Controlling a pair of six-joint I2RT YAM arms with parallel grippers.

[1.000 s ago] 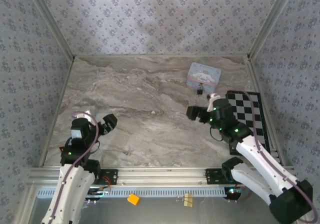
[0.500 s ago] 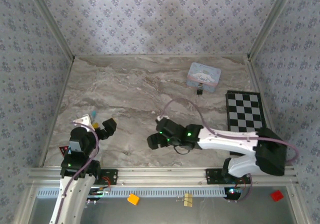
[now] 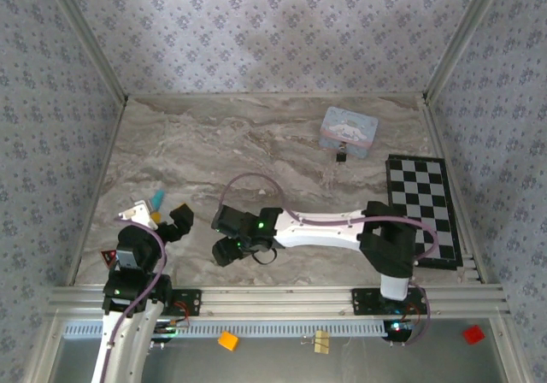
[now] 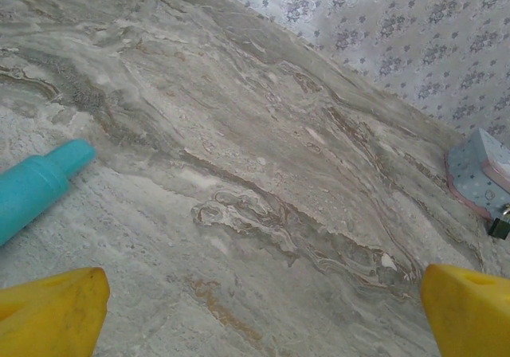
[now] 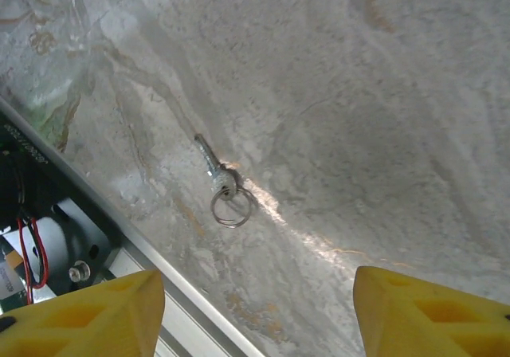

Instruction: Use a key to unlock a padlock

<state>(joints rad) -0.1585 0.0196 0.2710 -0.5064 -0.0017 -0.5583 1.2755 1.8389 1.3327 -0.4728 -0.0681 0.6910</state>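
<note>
The padlock (image 3: 341, 154) is a tiny dark thing at the near side of the light-blue tin (image 3: 349, 131) at the back right; it also peeks in at the left wrist view's right edge, the padlock (image 4: 500, 226) beside the tin (image 4: 480, 172). The key (image 5: 213, 169) looks small and silvery with a wire ring on its head. It lies flat on the marble close to the front rail, ahead of my open right gripper (image 5: 255, 317). My right gripper (image 3: 224, 239) is stretched far left near the front edge. My left gripper (image 3: 173, 222) hovers open over bare marble (image 4: 263, 317).
A teal tube (image 4: 36, 186) lies by the left gripper, beside a white wedge (image 3: 137, 210). A checkerboard mat (image 3: 423, 208) covers the right side. The front rail (image 5: 151, 269) and electronics sit just below the key. An orange cube (image 3: 227, 340) lies beyond the rail.
My right arm has swept from the back right, near the tin, across the table to the front left. The left gripper has drawn back slightly toward its base.
</note>
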